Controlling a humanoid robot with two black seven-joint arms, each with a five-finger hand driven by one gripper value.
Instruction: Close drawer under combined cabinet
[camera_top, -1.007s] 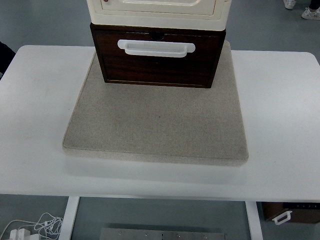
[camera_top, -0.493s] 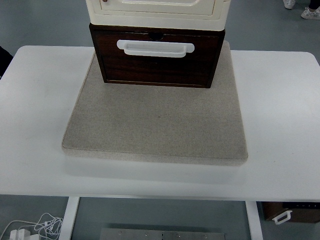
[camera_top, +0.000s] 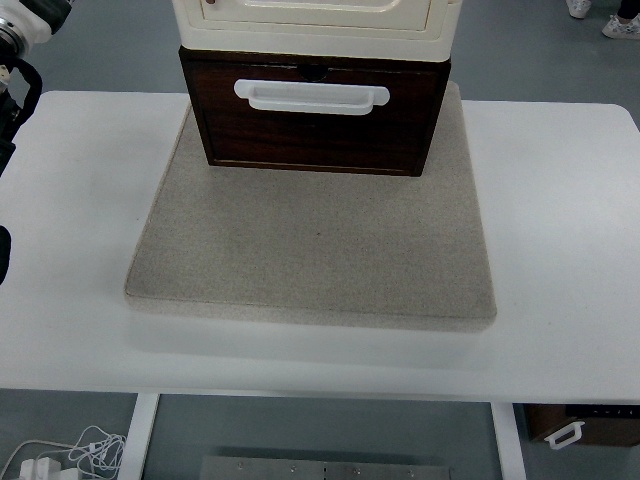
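Centrally, the dark wooden drawer (camera_top: 314, 115) with its white handle (camera_top: 311, 95) sits under the cream cabinet (camera_top: 312, 22) at the far end of a grey mat (camera_top: 315, 250) on the white table (camera_top: 560, 230). At the upper left edge the left arm (camera_top: 18, 40) shows only in part, well apart from the drawer. Whether its hand is spread or curled I cannot tell.

Left arm (camera_top: 14, 60) at upper-left edge; hand unseen

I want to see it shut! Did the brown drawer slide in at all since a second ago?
No. The brown drawer sits in the same spot under the cream cabinet, its front edge at the same place on the grey mat.
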